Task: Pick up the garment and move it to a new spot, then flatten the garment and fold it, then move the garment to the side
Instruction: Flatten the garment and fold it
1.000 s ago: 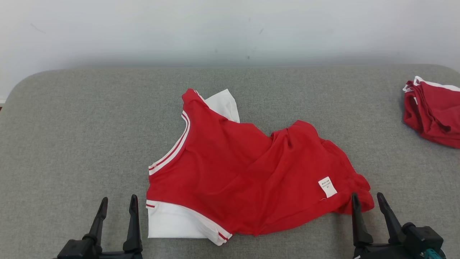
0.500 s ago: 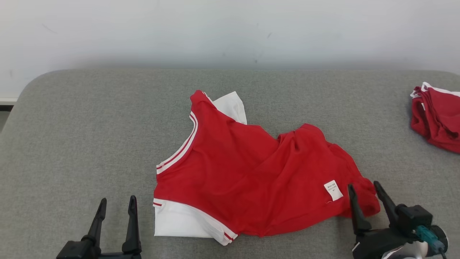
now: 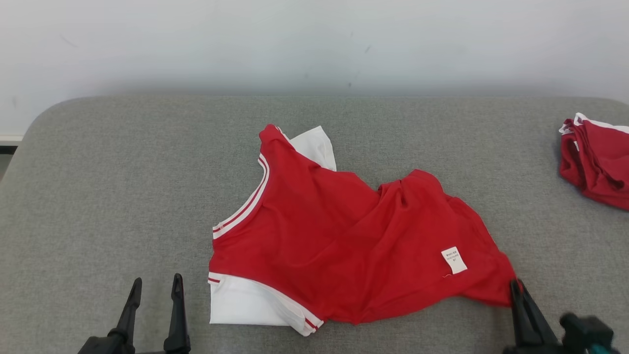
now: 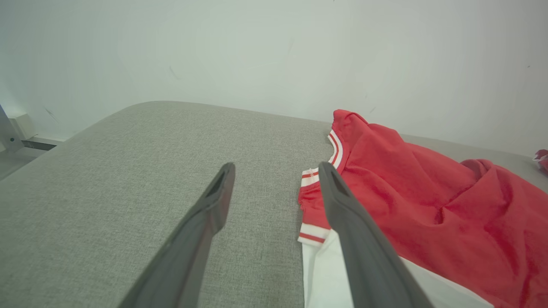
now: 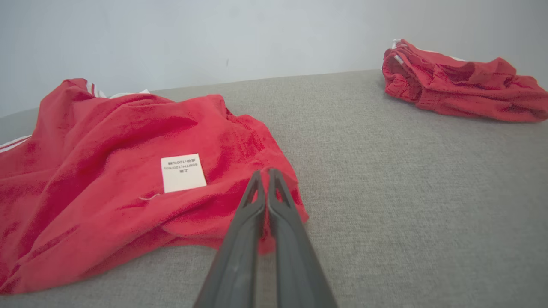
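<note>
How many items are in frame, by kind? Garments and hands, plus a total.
Garments: 2 (red-and-white garment spread mid-surface; red pile at the far right edge)
Hands: 2 (left hand open beside the white sleeve; right hand shut on the red-and-white garment's near corner)
Total: 4

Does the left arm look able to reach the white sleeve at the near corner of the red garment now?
Probably yes. The left gripper is open, and the white sleeve of the red garment lies flat just to its right, with only bare grey padding between them.
</note>
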Motion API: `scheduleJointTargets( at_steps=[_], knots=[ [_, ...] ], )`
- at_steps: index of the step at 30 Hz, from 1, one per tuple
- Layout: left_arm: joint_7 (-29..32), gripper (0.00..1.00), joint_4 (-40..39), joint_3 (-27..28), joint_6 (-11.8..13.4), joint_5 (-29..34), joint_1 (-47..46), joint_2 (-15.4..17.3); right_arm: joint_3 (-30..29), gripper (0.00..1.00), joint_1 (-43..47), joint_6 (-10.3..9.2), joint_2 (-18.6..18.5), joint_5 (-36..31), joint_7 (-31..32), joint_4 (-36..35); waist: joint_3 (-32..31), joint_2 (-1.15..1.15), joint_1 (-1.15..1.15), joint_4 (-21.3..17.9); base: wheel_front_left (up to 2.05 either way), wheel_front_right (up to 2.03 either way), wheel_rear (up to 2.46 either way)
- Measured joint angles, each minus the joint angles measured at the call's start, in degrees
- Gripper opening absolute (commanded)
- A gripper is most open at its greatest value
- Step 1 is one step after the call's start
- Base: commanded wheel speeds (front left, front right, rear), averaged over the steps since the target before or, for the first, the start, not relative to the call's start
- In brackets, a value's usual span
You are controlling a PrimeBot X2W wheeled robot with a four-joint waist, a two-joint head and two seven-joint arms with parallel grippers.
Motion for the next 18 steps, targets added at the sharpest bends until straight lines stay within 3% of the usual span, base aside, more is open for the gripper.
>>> scheduleJointTargets(
  at_steps=[5,6,7,8,18],
  knots=[
    [0.0,1.00,-0.5,-0.5,0.5,-0.1,0.0,0.0,-1.3,0.00,6.4,0.00,1.1,1.6,-0.2,-3.6,-0.1,0.00,0.00,-0.6,0.00,0.00,0.00],
    [0.0,1.00,-0.6,-0.5,0.5,-0.1,0.1,0.0,-1.6,0.32,7.3,0.00,1.2,1.6,-0.2,-4.0,-0.1,0.00,0.00,-0.7,0.00,0.00,0.00],
    [0.0,1.00,-0.6,-0.4,0.6,-0.1,0.2,0.0,-1.6,0.90,8.0,0.00,1.3,1.6,-0.2,-4.4,-0.1,0.00,0.00,-0.9,0.00,0.00,0.00],
    [0.0,1.00,-0.6,-0.5,0.6,-0.1,0.3,0.0,-1.6,1.00,8.6,0.00,1.4,1.7,-0.3,-4.8,-0.1,0.00,0.00,-1.1,0.00,0.00,0.00],
    [0.0,1.00,0.2,-0.2,0.2,0.3,1.2,0.0,-2.8,1.00,10.0,0.00,1.9,2.0,-0.3,-9.1,-1.7,0.00,0.00,-1.9,0.00,0.00,0.00]
  ],
)
